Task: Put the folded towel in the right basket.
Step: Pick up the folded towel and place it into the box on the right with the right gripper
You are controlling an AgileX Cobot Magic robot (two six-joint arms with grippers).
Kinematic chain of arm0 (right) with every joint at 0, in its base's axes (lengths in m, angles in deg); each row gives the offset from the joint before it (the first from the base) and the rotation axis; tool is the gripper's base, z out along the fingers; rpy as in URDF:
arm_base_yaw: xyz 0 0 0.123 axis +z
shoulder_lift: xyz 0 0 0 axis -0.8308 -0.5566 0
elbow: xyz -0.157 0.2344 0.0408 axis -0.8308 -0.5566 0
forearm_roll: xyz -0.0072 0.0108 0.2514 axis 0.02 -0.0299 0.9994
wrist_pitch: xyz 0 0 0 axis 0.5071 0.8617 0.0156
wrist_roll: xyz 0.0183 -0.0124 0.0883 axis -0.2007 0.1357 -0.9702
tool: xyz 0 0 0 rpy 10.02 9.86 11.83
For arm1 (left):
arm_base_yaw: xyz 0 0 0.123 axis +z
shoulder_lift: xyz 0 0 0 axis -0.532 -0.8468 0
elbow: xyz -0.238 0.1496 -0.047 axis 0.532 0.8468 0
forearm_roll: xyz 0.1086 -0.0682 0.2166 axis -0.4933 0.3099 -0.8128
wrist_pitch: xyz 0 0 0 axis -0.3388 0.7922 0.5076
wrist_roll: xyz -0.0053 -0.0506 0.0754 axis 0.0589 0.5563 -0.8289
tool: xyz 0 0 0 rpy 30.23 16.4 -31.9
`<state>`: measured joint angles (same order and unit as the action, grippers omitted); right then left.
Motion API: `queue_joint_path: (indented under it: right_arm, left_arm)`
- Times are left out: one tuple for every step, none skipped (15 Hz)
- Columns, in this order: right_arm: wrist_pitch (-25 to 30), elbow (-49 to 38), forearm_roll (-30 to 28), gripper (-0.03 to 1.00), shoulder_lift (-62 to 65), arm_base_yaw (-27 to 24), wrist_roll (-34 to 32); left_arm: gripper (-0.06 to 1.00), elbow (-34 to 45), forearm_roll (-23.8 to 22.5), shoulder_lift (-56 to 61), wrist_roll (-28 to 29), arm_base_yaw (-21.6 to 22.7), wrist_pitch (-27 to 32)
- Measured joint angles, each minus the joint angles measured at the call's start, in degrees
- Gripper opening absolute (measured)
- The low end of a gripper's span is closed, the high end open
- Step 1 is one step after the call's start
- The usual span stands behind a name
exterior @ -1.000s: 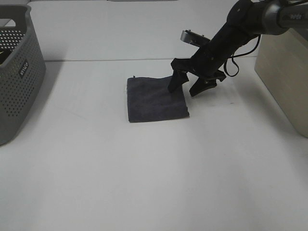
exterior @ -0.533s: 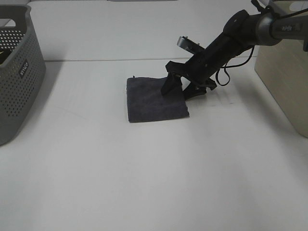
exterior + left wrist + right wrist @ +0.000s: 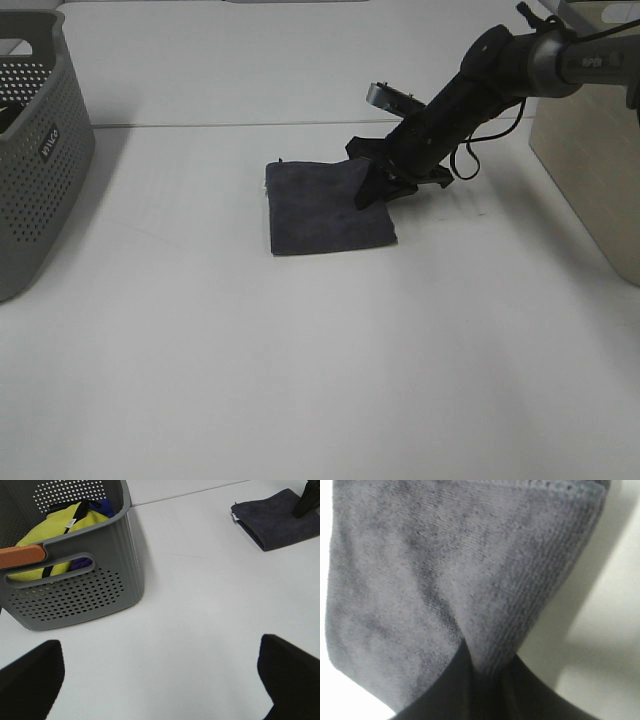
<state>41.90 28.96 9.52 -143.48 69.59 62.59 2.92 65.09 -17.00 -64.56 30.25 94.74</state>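
Observation:
The folded dark grey towel [image 3: 325, 205] lies flat on the white table, a little right of centre. My right gripper [image 3: 378, 190] reaches in from the right and is shut on the towel's right edge. In the right wrist view the towel [image 3: 445, 570] fills most of the frame. The right basket [image 3: 590, 170] is a beige box at the table's right edge. My left gripper [image 3: 160, 680] is open and empty, outside the exterior view; the towel [image 3: 280, 522] lies far from it.
A grey perforated basket [image 3: 40, 150] stands at the table's left edge; the left wrist view shows it [image 3: 75, 590] holding a yellow cloth [image 3: 55, 530]. A cable loops from the right arm [image 3: 470, 160].
My right gripper has dropped lower and its fingers have closed together on the towel's right edge. The towel has shifted slightly to the right.

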Motion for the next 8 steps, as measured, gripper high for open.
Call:
queue_joint_path:
  right_arm:
    - [0.5,0.0,-0.6,0.07,1.5,0.0,0.0]
    - [0.9,-0.1,-1.1,0.07,3.7,0.0,0.0]
    - [1.4,-0.1,-1.3,0.07,6.1,0.0,0.0]
    - [2.1,-0.1,-1.8,0.07,8.8,0.0,0.0]
    - [2.5,-0.1,-2.7,0.07,12.0,0.0,-0.1]
    - [2.8,-0.1,-4.0,0.07,14.7,0.0,-0.5]
    - [3.1,-0.1,-6.1,0.07,18.0,0.0,-1.7]
    - [3.4,-0.1,-9.6,0.07,20.9,0.0,-3.8]
  left_arm:
    - [0.99,0.0,0.0,0.0,0.0,0.0,0.0]
    - [0.99,0.0,0.0,0.0,0.0,0.0,0.0]
    - [0.99,0.0,0.0,0.0,0.0,0.0,0.0]
    - [0.99,0.0,0.0,0.0,0.0,0.0,0.0]
    - [0.99,0.0,0.0,0.0,0.0,0.0,0.0]
    - [0.99,0.0,0.0,0.0,0.0,0.0,0.0]
    - [0.99,0.0,0.0,0.0,0.0,0.0,0.0]
    - [0.99,0.0,0.0,0.0,0.0,0.0,0.0]
